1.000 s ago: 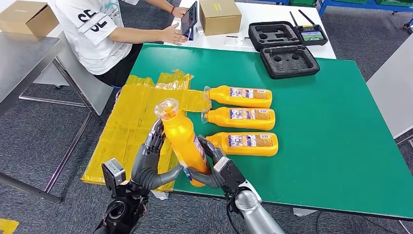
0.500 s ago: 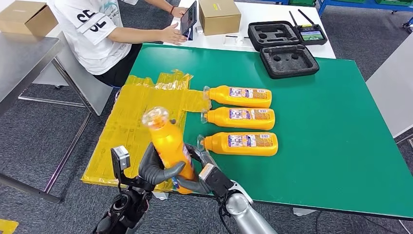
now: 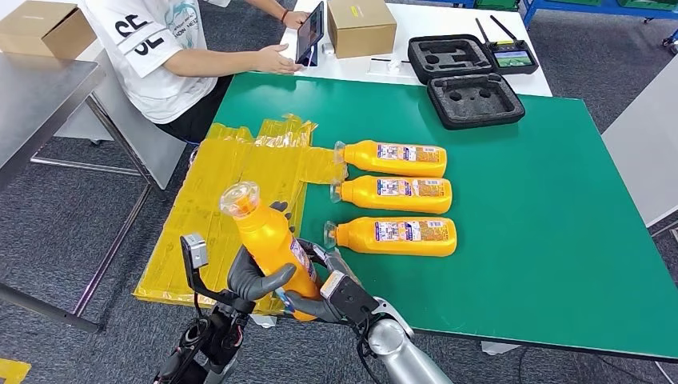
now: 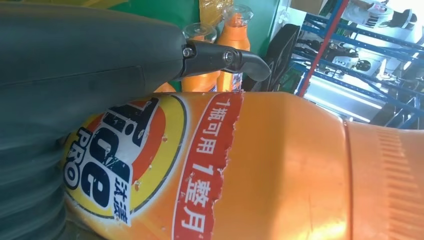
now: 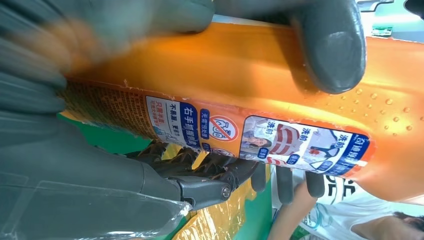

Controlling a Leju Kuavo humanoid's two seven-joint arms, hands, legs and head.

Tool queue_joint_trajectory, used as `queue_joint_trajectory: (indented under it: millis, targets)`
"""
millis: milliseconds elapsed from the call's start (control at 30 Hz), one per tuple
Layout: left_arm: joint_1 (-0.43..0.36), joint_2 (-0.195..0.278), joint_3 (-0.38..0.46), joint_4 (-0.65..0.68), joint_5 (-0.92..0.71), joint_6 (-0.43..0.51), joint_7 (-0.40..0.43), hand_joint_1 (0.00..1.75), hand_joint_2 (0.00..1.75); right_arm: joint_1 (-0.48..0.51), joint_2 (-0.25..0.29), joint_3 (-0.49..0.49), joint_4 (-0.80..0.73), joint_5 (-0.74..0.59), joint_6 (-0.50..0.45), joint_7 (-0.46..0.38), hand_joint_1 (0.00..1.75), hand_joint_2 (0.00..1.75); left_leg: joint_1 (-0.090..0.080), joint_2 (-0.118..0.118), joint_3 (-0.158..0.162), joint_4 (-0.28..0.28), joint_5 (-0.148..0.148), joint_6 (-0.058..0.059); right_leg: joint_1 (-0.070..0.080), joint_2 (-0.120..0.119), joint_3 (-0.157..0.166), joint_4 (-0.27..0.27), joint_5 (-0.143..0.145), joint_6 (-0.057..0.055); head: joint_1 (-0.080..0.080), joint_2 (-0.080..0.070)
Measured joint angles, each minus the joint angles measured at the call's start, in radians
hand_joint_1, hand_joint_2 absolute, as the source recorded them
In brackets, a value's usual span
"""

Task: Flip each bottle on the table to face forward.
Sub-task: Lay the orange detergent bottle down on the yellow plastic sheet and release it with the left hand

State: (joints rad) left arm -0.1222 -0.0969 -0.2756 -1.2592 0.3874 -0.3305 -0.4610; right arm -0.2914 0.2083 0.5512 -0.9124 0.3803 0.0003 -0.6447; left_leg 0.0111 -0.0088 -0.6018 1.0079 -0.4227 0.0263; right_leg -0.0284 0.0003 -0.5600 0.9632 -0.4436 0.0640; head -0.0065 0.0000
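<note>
1. The left hand (image 3: pixel 254 276) grips the middle of an orange bottle (image 3: pixel 270 242), its fingers wrapped round the side nearest the robot's left.
2. The right hand (image 3: pixel 329 290) holds the same bottle from the other side, close to its base, with its fingers curled against the plastic.
3. The held bottle is raised off the green worktop (image 3: pixel 528 192) near its front left corner, tilted with its clear cap toward the upper left.
4. The left wrist view brings up what the head view does not: the bottle's front label (image 4: pixel 125 165) with large dark lettering on a yellow and orange round, and a red strip of characters beside it.
5. The right wrist view shows the opposite face, a back label (image 5: pixel 240 131) of small print and little pictures, with a grey thumb (image 5: pixel 327 42) pressed on the bare orange above it.
6. Three more orange bottles (image 3: pixel 397 194) lie on their sides in a row on the worktop, caps pointing left, labels up.
7. A crumpled yellow plastic sheet (image 3: pixel 232 188) hangs over the worktop's left edge.
8. At the far end an open black foam case (image 3: pixel 472 76) shows empty moulded hollows; a small controller (image 3: pixel 513 58) sits beside its lid.
9. A person (image 3: pixel 160 56) in a white shirt sits at the far left, holding a tablet (image 3: pixel 312 34) next to a cardboard box (image 3: pixel 361 26).
</note>
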Motion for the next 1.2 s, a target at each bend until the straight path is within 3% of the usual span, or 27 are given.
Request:
queue_joint_trajectory:
  millis: [600,633,667,733,767,800,1100,1167,1200]
  targets:
    - [0.021,0.002,0.08,-0.087,-0.024,0.028,-0.029,0.0,1.75,-0.001,-0.003,0.005,0.0,0.021,-0.002,0.022,1.75,1.75,0.0,0.0,0.0,0.0,0.0,0.0,0.0,0.0,0.0,0.0,0.0,0.0,0.0,0.0]
    - [0.022,0.003,0.082,-0.087,-0.029,0.029,-0.029,0.1,1.75,-0.001,-0.003,0.005,0.0,0.021,-0.002,0.024,1.75,1.75,0.0,0.0,0.0,0.0,0.0,0.0,0.0,0.0,0.0,0.0,0.0,0.0,0.0,0.0]
    - [0.022,0.003,0.082,-0.087,-0.033,0.029,-0.029,0.44,1.75,-0.001,-0.004,0.005,0.001,0.022,-0.002,0.024,1.75,1.75,0.0,0.0,0.0,0.0,0.0,0.0,0.0,0.0,0.0,0.0,0.0,0.0,0.0,0.0]
    - [0.024,0.003,0.083,-0.087,-0.04,0.028,-0.029,1.31,1.75,-0.001,-0.005,0.006,0.002,0.024,-0.001,0.026,1.75,1.75,0.0,0.0,0.0,0.0,0.0,0.0,0.0,0.0,0.0,0.0,0.0,0.0,0.0,0.0]
    - [0.026,0.003,0.082,-0.087,-0.044,0.025,-0.029,1.64,1.75,-0.001,-0.005,0.006,0.002,0.025,-0.001,0.026,1.75,1.75,0.0,0.0,0.0,0.0,0.0,0.0,0.0,0.0,0.0,0.0,0.0,0.0,0.0,0.0]
    - [0.028,0.004,0.082,-0.087,-0.05,0.021,-0.029,1.75,1.75,0.0,-0.006,0.006,0.003,0.027,-0.001,0.027,1.75,1.75,0.0,0.0,0.0,0.0,0.0,0.0,0.0,0.0,0.0,0.0,0.0,0.0,0.0,0.0]
    - [0.037,0.019,0.065,-0.087,-0.1,-0.033,-0.017,1.75,1.75,0.006,-0.014,0.009,0.003,0.031,0.0,0.027,1.72,1.75,0.0,0.0,0.0,0.0,0.0,0.0,0.0,0.0,0.0,0.0,0.0,0.0,0.0,0.0]
    - [0.037,0.025,0.058,-0.087,-0.105,-0.047,-0.01,1.75,1.75,0.01,-0.016,0.01,0.003,0.03,0.0,0.027,1.5,1.75,0.0,0.0,0.0,0.0,0.0,0.0,0.0,0.0,0.0,0.0,0.0,0.0,0.0,0.0]
    - [0.038,0.027,0.056,-0.087,-0.104,-0.054,-0.005,1.75,1.75,0.012,-0.017,0.01,0.003,0.03,-0.003,0.026,1.06,1.75,0.0,0.0,0.0,0.0,0.0,0.0,0.0,0.0,0.0,0.0,0.0,0.0,0.0,0.0]
